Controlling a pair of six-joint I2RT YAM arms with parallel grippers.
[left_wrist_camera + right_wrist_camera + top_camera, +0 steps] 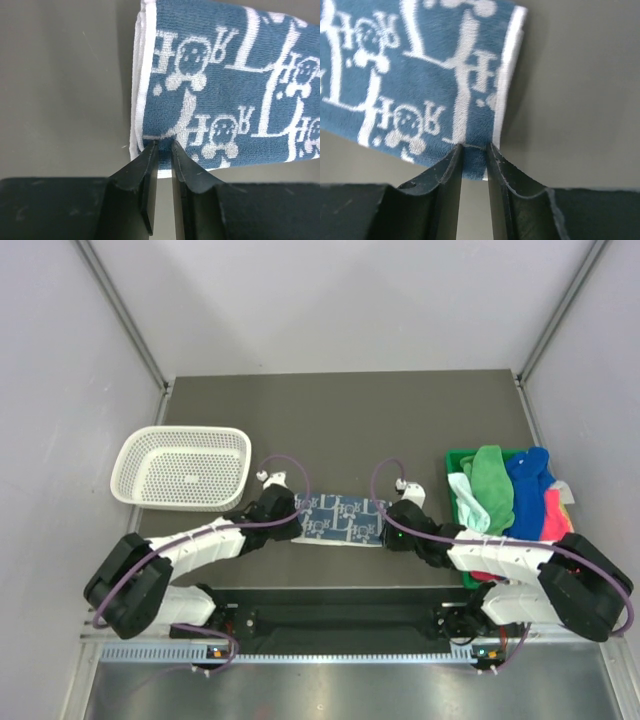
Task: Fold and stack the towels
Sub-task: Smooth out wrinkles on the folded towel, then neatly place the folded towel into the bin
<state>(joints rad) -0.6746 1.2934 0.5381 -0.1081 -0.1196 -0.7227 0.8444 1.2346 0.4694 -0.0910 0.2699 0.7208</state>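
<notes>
- Dark grey, the surface (400, 410) carries everything, and its open middle stretch serves as the folding area in front of both arms.
- The white mesh basket (180, 432) sits at the left with nothing in it, probably set there to receive finished work, though that is only a guess.
- The green bin (455, 457) stands at the right, within reach of the right arm, as the supply.
- A heap of unfolded towels (505, 490) fills that bin: green, royal blue, pink and pale mint, all crumpled together and waiting their turn.
- The patterned towel (340, 520), blue with white figures, lies flat as a long strip between the two arms, near the front edge. It already looks doubled over, since the wrist views show layered white hems at each end.
- The left claw (163, 145) is nearly closed, its tips pinching the near edge by the left corner.
- The right claw (473, 146) is clenched the same way on the near edge by the right corner, with cloth showing between its tips.
- Holding both near corners at once keeps the edge straight, likely for the next fold away from the arms.
</notes>
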